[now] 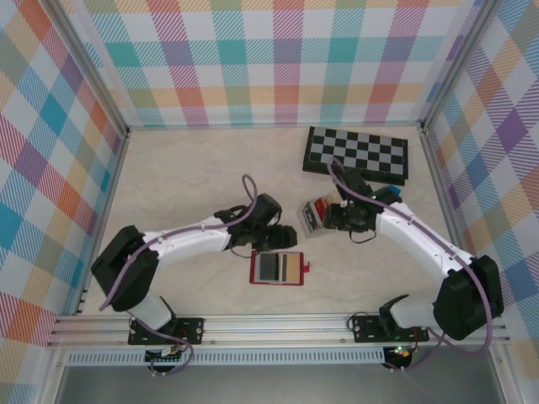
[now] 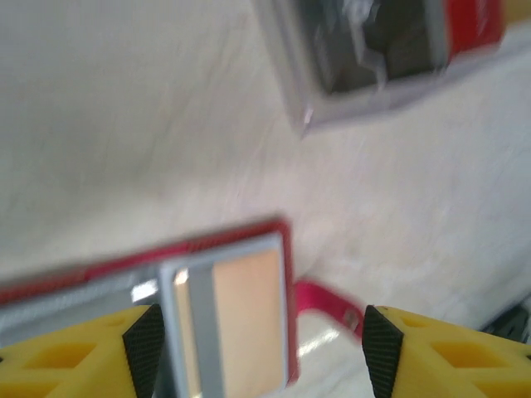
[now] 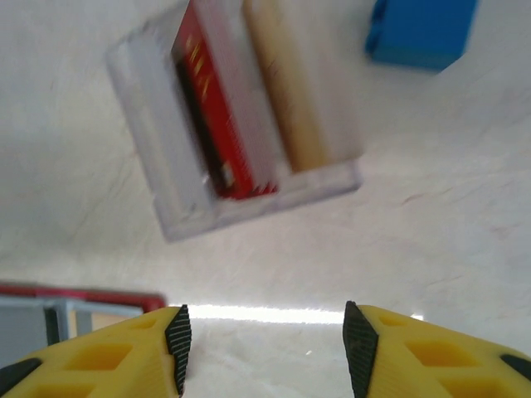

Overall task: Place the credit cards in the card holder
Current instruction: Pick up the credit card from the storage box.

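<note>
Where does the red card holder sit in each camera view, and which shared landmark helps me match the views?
Top external: the card holder lies open just below the middle of the picture.
Left wrist: card holder at lower left, running off the left edge.
Right wrist: card holder in the bottom left corner, cut off.
Shared landmark: the clear tray with a red card inside.

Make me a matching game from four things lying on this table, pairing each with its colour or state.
Things:
1. chessboard
2. card holder
3. clear tray
4. small box

Descriptions:
A. plain blue
B. red, lying open
C. holds a red card
D. black and white squares

Pairs: 1-D, 2-B, 3-C, 4-A
</note>
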`<state>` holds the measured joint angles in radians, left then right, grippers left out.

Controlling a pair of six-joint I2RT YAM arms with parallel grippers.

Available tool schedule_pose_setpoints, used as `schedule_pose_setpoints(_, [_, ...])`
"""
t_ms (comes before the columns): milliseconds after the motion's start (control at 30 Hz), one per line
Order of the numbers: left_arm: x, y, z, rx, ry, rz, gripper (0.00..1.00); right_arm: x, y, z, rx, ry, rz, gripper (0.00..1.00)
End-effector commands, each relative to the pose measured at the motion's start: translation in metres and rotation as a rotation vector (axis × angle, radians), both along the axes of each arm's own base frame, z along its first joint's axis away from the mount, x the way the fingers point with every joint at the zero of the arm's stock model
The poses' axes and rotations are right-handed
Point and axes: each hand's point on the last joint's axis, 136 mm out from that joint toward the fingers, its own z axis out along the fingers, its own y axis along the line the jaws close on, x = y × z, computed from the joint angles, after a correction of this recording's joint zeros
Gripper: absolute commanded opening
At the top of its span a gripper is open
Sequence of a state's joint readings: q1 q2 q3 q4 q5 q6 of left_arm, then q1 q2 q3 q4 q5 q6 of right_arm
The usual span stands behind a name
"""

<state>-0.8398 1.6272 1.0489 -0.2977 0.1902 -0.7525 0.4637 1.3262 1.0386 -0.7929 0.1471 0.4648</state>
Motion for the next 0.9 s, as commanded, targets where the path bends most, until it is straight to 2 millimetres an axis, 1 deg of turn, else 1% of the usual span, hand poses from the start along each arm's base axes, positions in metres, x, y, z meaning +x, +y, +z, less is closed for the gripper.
schedule_pose_setpoints(0, [0.035,-0.009,-0.006,0.025,0.048,0.081,0.67,0.023,-0.014,0.009,-0.074,-0.021,0.048,0.54])
schedule_pose_setpoints(100, [0.059,-0.025,-0.010,0.031,0.082,0.106,0.66,0.040,-0.014,0.007,-0.098,-0.007,0.076,0.55])
schedule_pose_setpoints(167, [0.069,-0.033,-0.016,0.045,0.096,0.117,0.65,0.049,-0.012,0.006,-0.102,0.000,0.092,0.56])
schedule_pose_setpoints(267, [0.079,-0.038,-0.021,0.071,0.108,0.129,0.62,0.061,-0.006,0.003,-0.104,0.008,0.121,0.56])
schedule_pose_setpoints(367, [0.086,-0.047,-0.024,0.046,0.111,0.133,0.62,0.070,-0.006,-0.003,-0.129,0.029,0.135,0.56])
schedule_pose_setpoints(433, [0.089,-0.048,-0.030,0.045,0.117,0.145,0.60,0.074,-0.006,-0.007,-0.145,0.039,0.139,0.56])
schedule_pose_setpoints(533, [0.091,-0.050,-0.036,0.048,0.127,0.149,0.54,0.077,-0.004,-0.011,-0.149,0.051,0.147,0.56])
schedule_pose_setpoints(700, [0.092,-0.045,-0.049,0.082,0.143,0.161,0.44,0.080,-0.002,-0.018,-0.150,0.070,0.163,0.55])
schedule_pose_setpoints(867, [0.088,-0.039,-0.059,0.118,0.161,0.164,0.36,0.081,-0.005,-0.029,-0.192,0.102,0.183,0.55])
